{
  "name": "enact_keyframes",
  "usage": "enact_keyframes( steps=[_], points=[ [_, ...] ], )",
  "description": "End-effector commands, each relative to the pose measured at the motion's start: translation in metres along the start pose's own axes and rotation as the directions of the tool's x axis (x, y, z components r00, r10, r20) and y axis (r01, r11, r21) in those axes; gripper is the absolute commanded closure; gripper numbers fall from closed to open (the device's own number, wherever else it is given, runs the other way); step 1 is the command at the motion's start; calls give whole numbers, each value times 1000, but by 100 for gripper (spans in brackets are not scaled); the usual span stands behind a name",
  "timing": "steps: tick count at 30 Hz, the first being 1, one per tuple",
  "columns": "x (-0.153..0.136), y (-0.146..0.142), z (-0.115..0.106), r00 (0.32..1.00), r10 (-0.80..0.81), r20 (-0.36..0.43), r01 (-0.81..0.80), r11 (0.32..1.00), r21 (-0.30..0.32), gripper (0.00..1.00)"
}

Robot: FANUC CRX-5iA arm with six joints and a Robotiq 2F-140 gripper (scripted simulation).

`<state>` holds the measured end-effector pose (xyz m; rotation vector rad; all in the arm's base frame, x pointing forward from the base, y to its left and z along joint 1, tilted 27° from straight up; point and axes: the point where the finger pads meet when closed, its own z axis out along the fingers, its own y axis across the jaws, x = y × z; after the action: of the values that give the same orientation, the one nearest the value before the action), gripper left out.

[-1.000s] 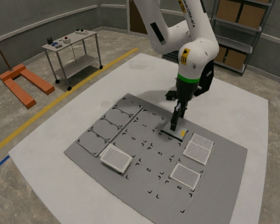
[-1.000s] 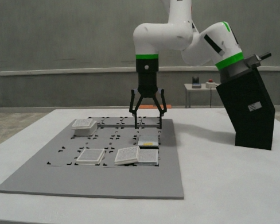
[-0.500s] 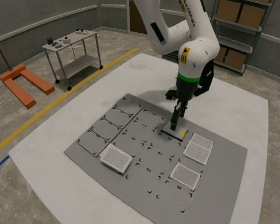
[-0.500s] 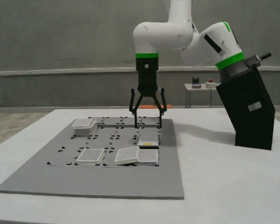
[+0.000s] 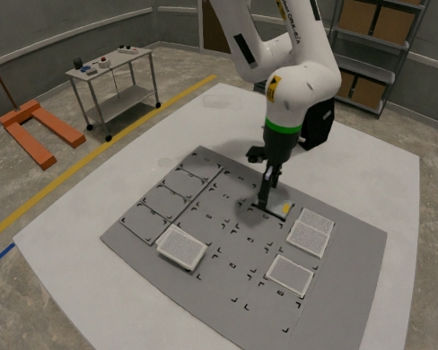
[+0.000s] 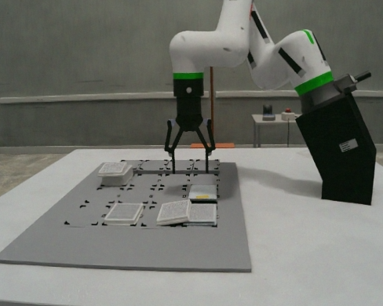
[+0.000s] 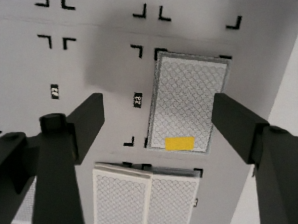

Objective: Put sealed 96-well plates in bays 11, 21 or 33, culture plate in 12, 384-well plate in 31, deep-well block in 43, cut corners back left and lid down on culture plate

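Culture plate: the yellow-tagged plate (image 5: 279, 207) (image 6: 202, 192) (image 7: 187, 100) lies in bay 12, below the claw (image 5: 269, 197) (image 6: 190, 172) (image 7: 158, 107) and off-centre between its fingers in the wrist view; lid seating cannot be told.
Claw: partway open, holding nothing, fingertips above the deck.
Bay 11: a sealed plate (image 5: 318, 220) (image 6: 204, 213) (image 7: 174, 200), partly covered by a tilted plate (image 5: 309, 238) (image 6: 173, 212) (image 7: 120, 197) leaning on it from the bay 21 side.
Bay 31: a plate (image 5: 290, 275) (image 6: 124, 213) (image 7: 27, 202), looking flat.
Bay 43: a deep-well block (image 6: 114, 180) under a skewed top plate (image 5: 183, 247) (image 6: 111, 169).
Surface: grey deck (image 5: 354, 242) (image 6: 125, 247) (image 7: 30, 65) on a white table (image 5: 98, 179) (image 6: 301, 243).
Room: grey walls, cart (image 5: 140, 53) (image 6: 278, 118), orange pallet truck (image 5: 30, 141) (image 6: 213, 145), shelving (image 5: 367, 67).
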<state>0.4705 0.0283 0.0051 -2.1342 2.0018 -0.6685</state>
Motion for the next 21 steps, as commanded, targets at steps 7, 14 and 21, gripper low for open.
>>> enact_keyframes(
  steps=[7,14,21],
  points=[
    [19,-35,0,1000,-1,2,1,1000,-2,30],
    [29,-52,0,1000,-1,2,1,1000,-2,30],
    [42,-76,0,1000,-1,2,1,1000,-2,30]
  ],
)
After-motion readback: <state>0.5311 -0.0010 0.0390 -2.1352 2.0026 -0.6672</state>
